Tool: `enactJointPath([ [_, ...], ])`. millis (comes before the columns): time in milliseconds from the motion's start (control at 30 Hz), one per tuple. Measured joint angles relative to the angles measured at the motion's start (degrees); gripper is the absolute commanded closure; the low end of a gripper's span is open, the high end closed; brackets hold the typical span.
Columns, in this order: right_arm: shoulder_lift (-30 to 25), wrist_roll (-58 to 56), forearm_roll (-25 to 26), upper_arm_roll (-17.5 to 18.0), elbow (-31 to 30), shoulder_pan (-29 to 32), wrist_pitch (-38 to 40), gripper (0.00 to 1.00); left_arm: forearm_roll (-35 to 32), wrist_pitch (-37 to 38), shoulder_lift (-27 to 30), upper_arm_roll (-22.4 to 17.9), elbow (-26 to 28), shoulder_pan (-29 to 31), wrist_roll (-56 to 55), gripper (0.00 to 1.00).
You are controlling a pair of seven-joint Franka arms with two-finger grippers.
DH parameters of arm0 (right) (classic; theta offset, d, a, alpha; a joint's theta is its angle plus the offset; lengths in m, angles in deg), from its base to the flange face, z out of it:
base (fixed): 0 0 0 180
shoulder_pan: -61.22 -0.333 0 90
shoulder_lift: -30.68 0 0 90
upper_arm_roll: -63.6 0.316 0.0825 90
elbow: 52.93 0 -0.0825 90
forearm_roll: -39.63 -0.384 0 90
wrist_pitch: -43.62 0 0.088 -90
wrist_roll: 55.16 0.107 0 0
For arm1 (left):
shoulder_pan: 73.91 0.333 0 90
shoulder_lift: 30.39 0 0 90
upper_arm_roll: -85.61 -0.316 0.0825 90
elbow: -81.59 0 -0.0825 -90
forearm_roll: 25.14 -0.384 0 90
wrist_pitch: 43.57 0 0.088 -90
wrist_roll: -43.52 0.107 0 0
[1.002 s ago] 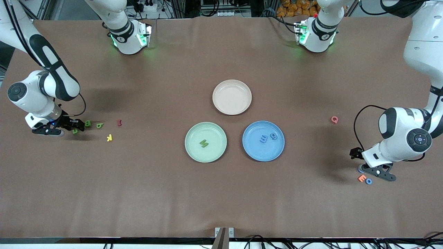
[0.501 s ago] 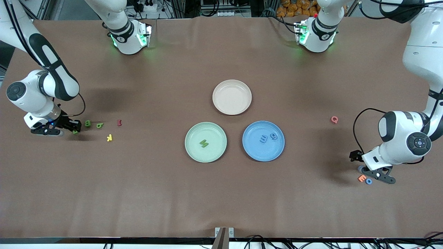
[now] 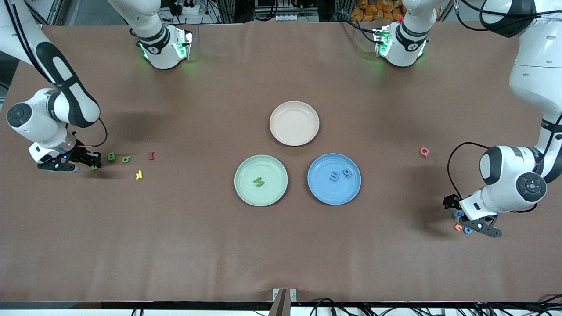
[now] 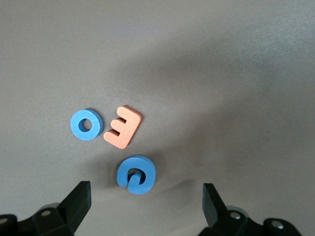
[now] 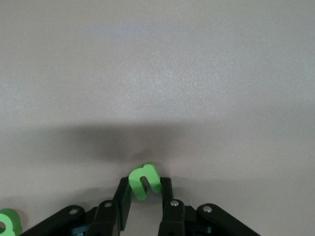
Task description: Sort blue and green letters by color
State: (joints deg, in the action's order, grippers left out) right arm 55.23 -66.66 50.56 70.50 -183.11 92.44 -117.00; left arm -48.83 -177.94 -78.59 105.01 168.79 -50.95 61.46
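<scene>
My right gripper [image 3: 90, 165] is shut on a green letter [image 3: 94, 167] low at the table, at the right arm's end; the right wrist view shows the letter [image 5: 145, 181] pinched between the fingers [image 5: 123, 196]. A green B [image 3: 111, 156] and a green b [image 3: 126, 159] lie beside it. A green letter [image 3: 259, 181] lies in the green plate [image 3: 246, 193]. Two blue letters [image 3: 334, 176] lie in the blue plate [image 3: 325, 195]. My left gripper [image 4: 145, 204] is open over a blue G-like piece [image 4: 136, 174], with a blue O [image 4: 86, 124] beside it.
An orange E [image 4: 123, 127] lies between the two blue pieces. A red piece [image 3: 151, 155] and a yellow K [image 3: 139, 175] lie near the green letters. A beige plate [image 3: 294, 123] stands farther from the front camera than the coloured plates. A pink Q [image 3: 424, 152] lies alone.
My left gripper has moved a little nearer the front camera, over the blue pieces and the orange E. My right gripper has shifted slightly toward the table's end with the green letter.
</scene>
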Motion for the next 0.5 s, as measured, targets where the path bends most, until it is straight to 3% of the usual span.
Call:
enactJointPath([
  [100,-0.99,0.04,0.00,0.13,0.18,-0.23,0.67,0.86,0.00,-0.10,-0.26,0.00,-0.11,0.00,0.00,0.43],
  [167,-1.99,0.22,-0.03,0.22,0.58,-0.66,2.71,0.86,0.00,-0.11,-0.34,-0.01,-0.14,0.00,0.00,0.56],
  [300,-4.25,2.13,-0.30,0.41,1.90,-2.46,8.49,0.86,0.00,-0.12,-0.37,-0.06,-0.15,0.04,0.00,0.68],
  [501,-6.73,11.24,-3.13,0.77,2.54,-9.17,11.65,0.86,0.00,-0.12,-0.33,-0.03,-0.26,0.12,0.01,0.75],
])
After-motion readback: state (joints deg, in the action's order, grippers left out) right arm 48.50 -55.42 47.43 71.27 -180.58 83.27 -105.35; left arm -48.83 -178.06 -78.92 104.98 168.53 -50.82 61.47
